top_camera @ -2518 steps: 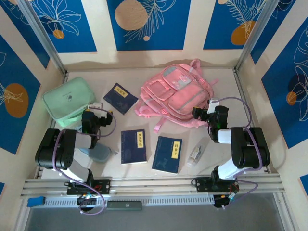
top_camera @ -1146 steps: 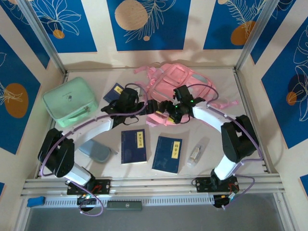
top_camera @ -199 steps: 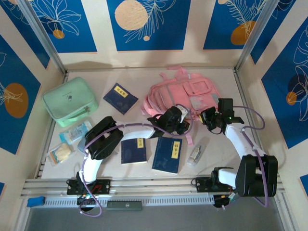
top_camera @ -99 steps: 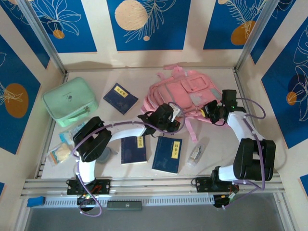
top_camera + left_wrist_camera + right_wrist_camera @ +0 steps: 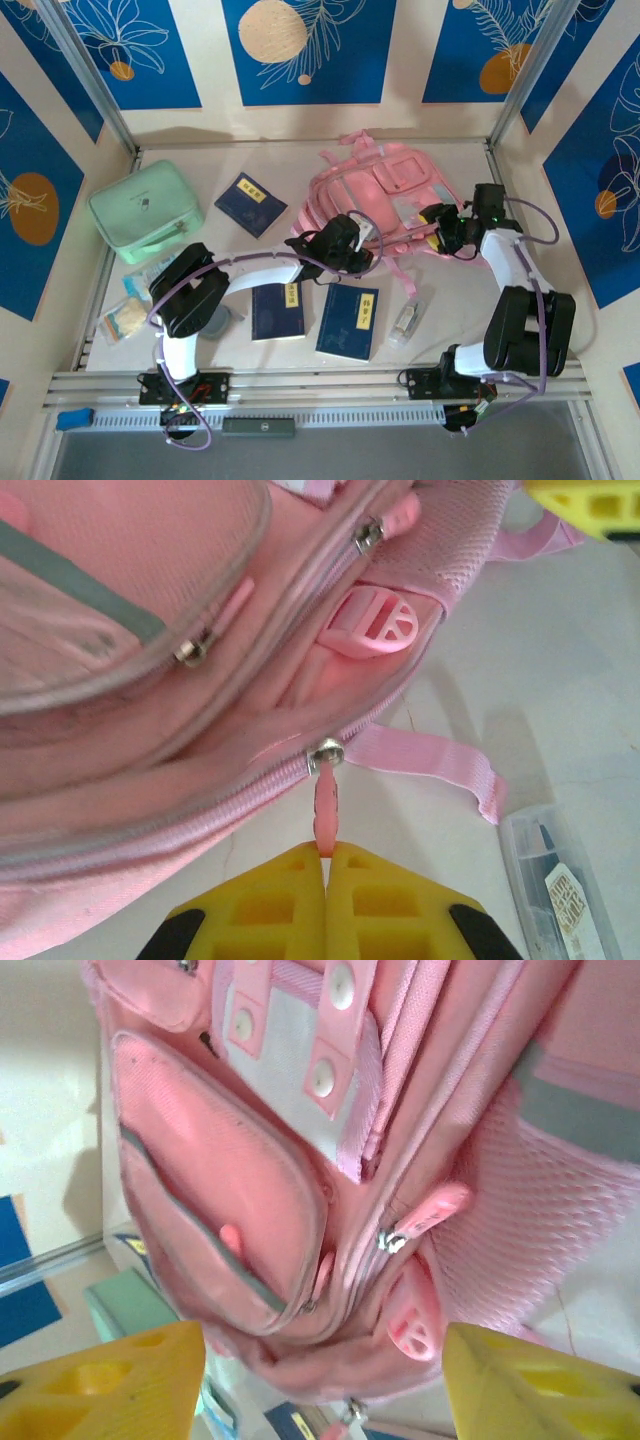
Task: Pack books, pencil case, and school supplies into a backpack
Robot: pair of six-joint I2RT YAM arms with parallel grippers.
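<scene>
Backpack [image 5: 150, 630] lay just ahead of the left gripper [image 5: 327, 852], jaws pinched on its zipper pull [image 5: 326, 810] (right gripper [image 5: 325, 1370] jaws stood wide, backpack ahead).

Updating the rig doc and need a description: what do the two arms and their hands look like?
Both match. The left arm and right arm have white links between bulky black joints, with a purple cable looping along each. The left hand and right hand have black bodies and blocky yellow fingers with rectangular cut-out pockets. No markings are legible.
</scene>
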